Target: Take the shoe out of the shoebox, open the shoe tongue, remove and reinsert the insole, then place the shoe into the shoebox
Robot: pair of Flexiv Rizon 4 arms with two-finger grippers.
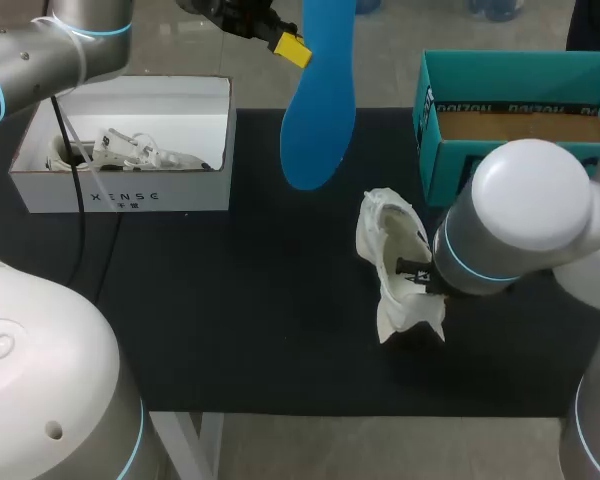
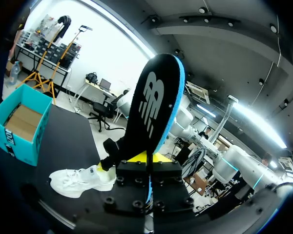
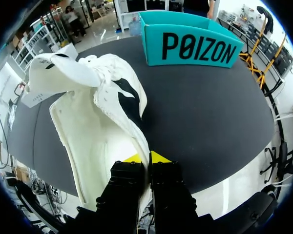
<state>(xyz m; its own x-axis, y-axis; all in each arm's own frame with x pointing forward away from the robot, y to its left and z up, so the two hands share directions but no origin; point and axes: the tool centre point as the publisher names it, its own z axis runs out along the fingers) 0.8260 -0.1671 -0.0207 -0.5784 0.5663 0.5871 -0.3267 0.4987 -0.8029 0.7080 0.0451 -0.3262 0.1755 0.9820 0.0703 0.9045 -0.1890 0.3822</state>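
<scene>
Blue insole (image 1: pixel 318 100) is out of the shoe, pinched in left end effector (image 1: pixel 294 48), high over the far-middle worktop (image 1: pixel 230 330). Right end effector (image 3: pixel 145 157) is clamped on the white shoe (image 1: pixel 395 265), right of centre. Next is probably reinsertion: line up the insole's toe with the shoe opening. Teal shoebox (image 1: pixel 520 62) sits far right.

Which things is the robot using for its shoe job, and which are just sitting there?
For the job:
- insole, held up in the left gripper
- shoe, held in the right gripper
- teal box

Just lying about:
- white box with white bits inside
- black mat
</scene>
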